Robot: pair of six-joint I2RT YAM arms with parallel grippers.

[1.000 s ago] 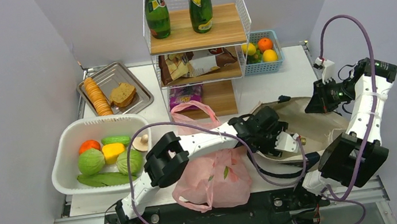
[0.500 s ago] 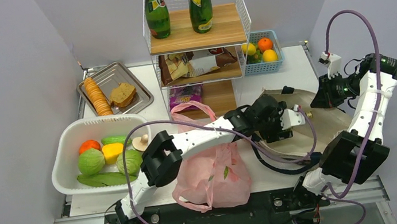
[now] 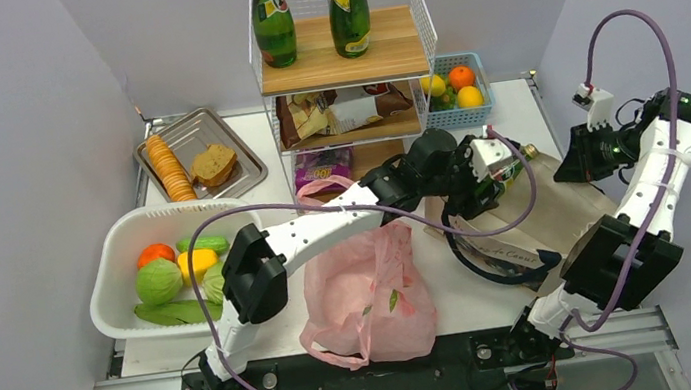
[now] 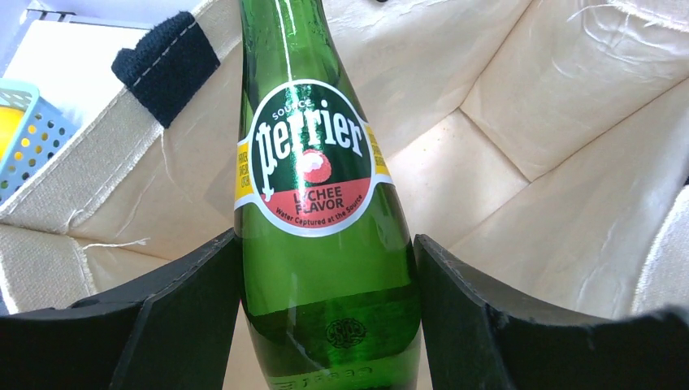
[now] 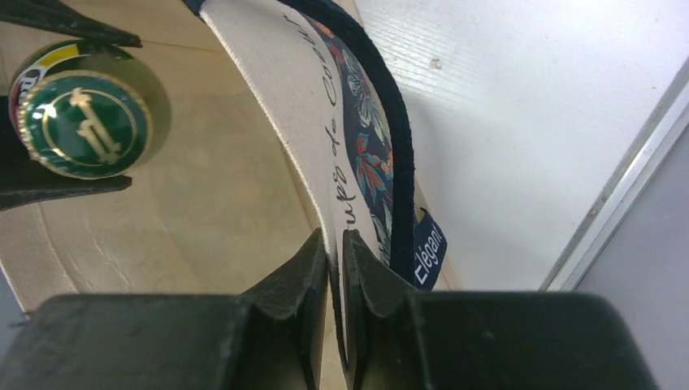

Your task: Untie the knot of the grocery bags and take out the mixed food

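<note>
The left hand [image 4: 325, 244] holds a green bottle [image 4: 313, 162], one black finger [image 4: 187, 301] pressed to each side of the lower body. The bottle bears a round Perrier label and points, neck up, out of the open mouth of a beige canvas tote [image 4: 504, 122]. From above, the left arm reaches across the counter [image 3: 461, 144] to the tote's mouth, just in front of the wire rack [image 3: 341, 64].

The right hand [image 5: 335, 244] is nearly closed, pinching the tote's thin rim between its fingers. Beside the pinch run a dark floral trim and a small dark tag. The bottle's green and gold cap [image 5: 85, 122] shows at the upper left of the right wrist view, against the tote's inside. From above, the right arm bends in from the counter's right edge, and the tote stands upright with its dark strap [image 3: 498, 271] looping toward the front.

The pink bag [image 3: 365, 298] sits crumpled at the front of the counter between the arm bases. A pink loop [image 3: 331, 189] shows beyond the left arm, near the rack's foot. The arm crosses the bag's top, so it is unclear whether the handles are knotted.

To the left stands a white tub [image 3: 110, 276] of vegetables, with a metal tray [image 3: 237, 169] of crackers and bread behind it. Two more green bottles stand on the rack's top shelf, and a blue basket [image 3: 458, 120] of fruit sits just right of it.
</note>
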